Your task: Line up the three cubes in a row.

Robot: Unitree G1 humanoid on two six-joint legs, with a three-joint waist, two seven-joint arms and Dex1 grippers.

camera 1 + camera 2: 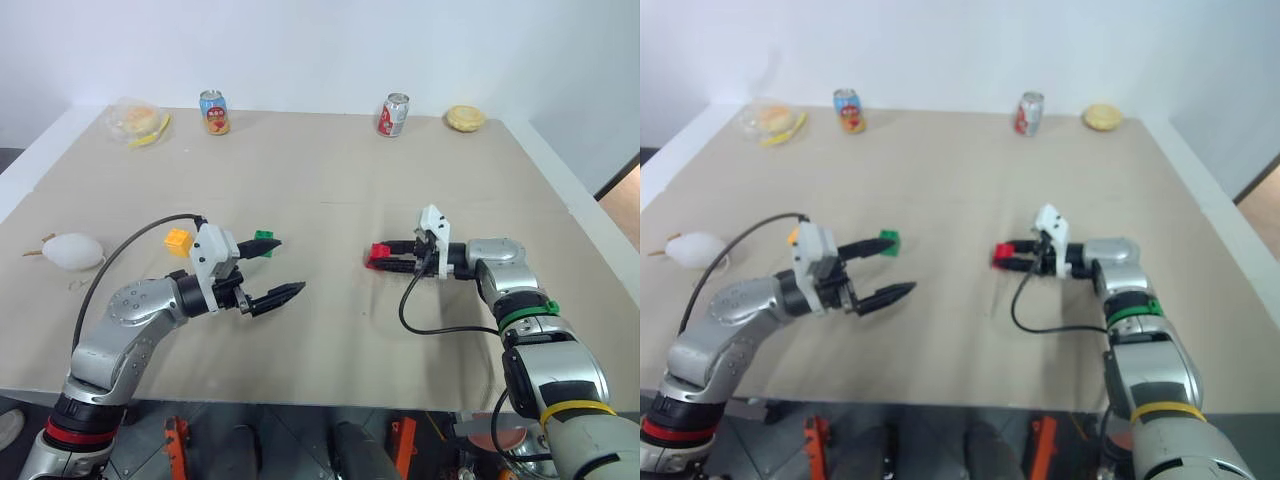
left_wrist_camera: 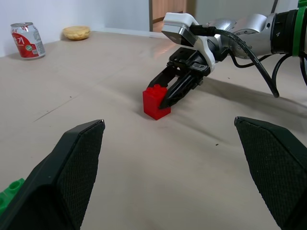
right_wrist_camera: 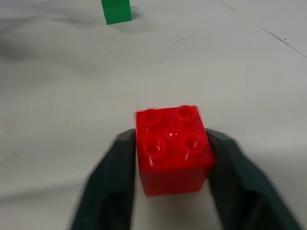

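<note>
The red cube [image 3: 173, 148] sits on the table right of centre, clamped between the two black fingers of my right gripper [image 1: 379, 259], which reaches in from the right. The green cube [image 1: 264, 238] rests left of centre, just beyond the far finger of my left gripper [image 1: 289, 266]. That gripper is open, holds nothing, and points right toward the red cube [image 2: 156, 101]. The yellow-orange cube [image 1: 178, 240] lies behind my left wrist, left of the green one.
A white egg-shaped plush [image 1: 73, 250] lies at the left edge. Along the back stand two drink cans [image 1: 214, 112] [image 1: 393, 115], a bagged snack [image 1: 138, 122] and a bun [image 1: 465, 118]. Bare tabletop [image 1: 330, 330] stretches between the grippers.
</note>
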